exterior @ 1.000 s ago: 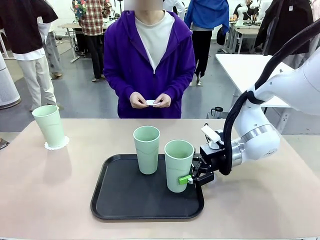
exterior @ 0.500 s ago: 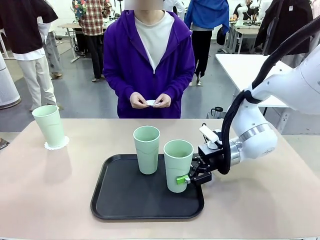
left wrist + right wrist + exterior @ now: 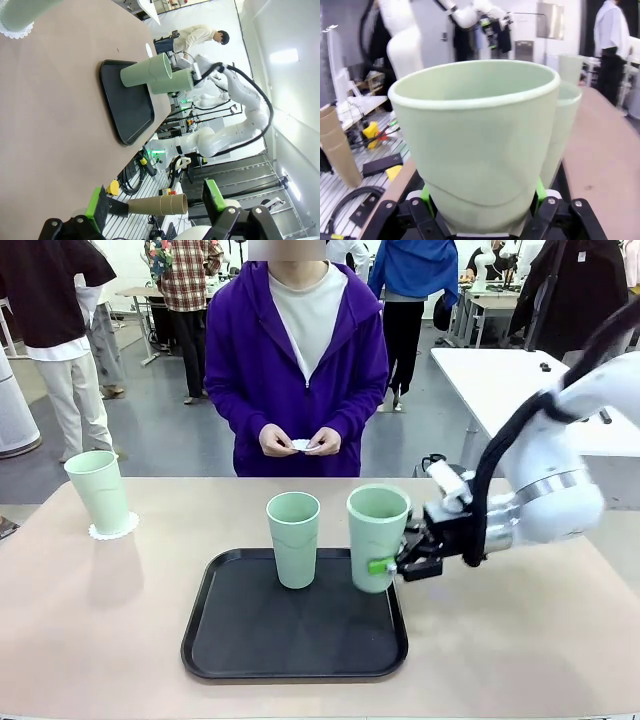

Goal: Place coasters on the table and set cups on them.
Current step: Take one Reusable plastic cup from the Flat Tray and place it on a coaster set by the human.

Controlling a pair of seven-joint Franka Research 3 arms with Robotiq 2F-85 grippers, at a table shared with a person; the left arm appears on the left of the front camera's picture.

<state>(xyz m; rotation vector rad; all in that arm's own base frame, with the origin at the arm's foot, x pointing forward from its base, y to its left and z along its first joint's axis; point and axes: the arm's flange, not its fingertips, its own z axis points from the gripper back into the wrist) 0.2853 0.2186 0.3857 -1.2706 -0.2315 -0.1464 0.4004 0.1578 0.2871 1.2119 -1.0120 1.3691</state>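
At the far left of the table (image 3: 90, 640), the left cup (image 3: 98, 490), mint green, is seen upright with its mouth up. It stands on a lacy white coaster (image 3: 113, 531), most of which is hidden under its base. In the left wrist view this cup is cut off by the picture's corner. There too, the left gripper (image 3: 156, 205) is shown with its green-padded fingers spread wide and nothing between them.

At the middle, the middle cup (image 3: 293, 538) stands upright in the black tray (image 3: 260, 632). Beyond it, a small white thing (image 3: 302, 445) is held in the person's hands (image 3: 278, 440); it is too small to be made out.

Just to the right, the held cup (image 3: 377, 537) is clamped low on its wall by the right gripper (image 3: 392, 566). Its long axis is vertical and its mouth is up, over the tray's right edge. Its base is clear of the tray. In the right wrist view the fingers are largely hidden behind this cup, with green pads (image 3: 540, 189) showing at either side.
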